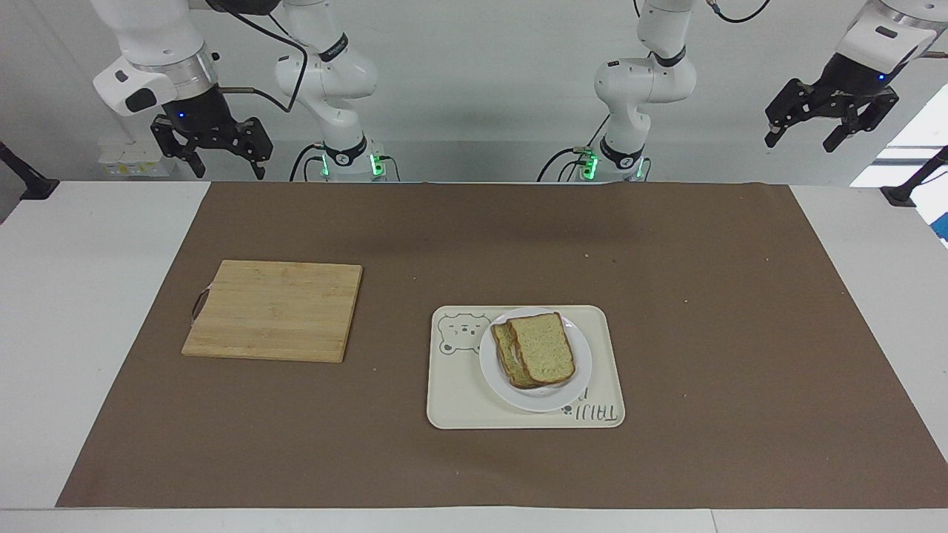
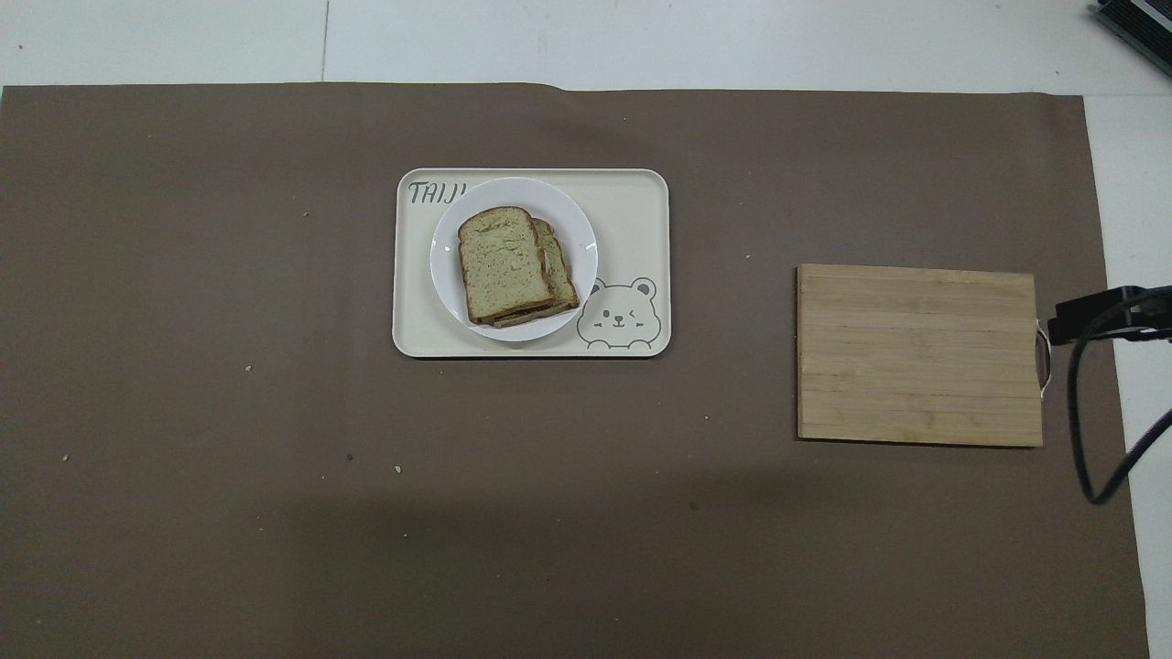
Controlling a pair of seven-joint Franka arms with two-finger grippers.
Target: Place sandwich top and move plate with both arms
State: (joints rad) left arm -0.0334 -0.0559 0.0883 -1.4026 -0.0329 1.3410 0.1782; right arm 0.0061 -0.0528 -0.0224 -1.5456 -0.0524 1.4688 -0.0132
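Brown mat (image 1: 474, 244) on white table (image 1: 67, 296), pale wall — left gripper (image 1: 831, 122), right gripper (image 1: 212, 152) spread, empty

**Free room and obstacles on the table**

Brown mat (image 1: 666, 355) lies bare around two obstacles: cutting board (image 1: 274, 311) toward the right arm's end, and tray (image 1: 459, 400) near mid-table, well apart. Plate (image 1: 574, 374) with stacked bread (image 1: 544, 348) covers part of the tray.

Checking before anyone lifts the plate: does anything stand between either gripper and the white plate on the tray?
Nothing visible does. The plate sits on the tray with the sandwich top on the stack. Left gripper and right gripper hang open, high at the robots' end. The cutting board lies off toward the right arm's end.
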